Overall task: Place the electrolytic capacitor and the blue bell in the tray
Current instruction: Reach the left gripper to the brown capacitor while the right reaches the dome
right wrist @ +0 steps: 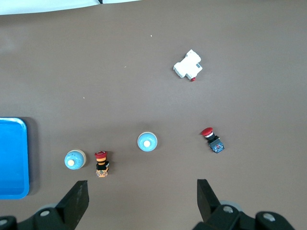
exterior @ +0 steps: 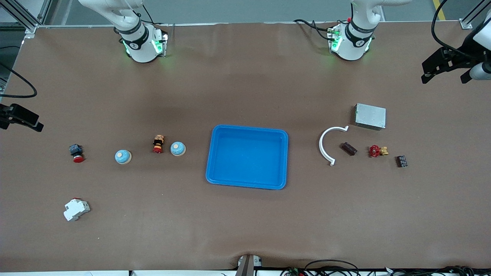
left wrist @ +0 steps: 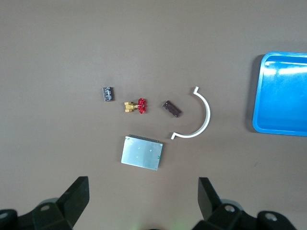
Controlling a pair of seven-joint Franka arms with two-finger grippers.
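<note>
Both grippers gape wide, empty: left gripper high over small dark cylindrical capacitor; right gripper over two light-blue dome bells. Shallow bright-blue plastic tray sits between, empty.

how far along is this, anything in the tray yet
Nothing done: the tray holds nothing. Nothing in hand: left gripper and right gripper wait open, high above the table. Left: the capacitor and one blue bell go in.
</note>
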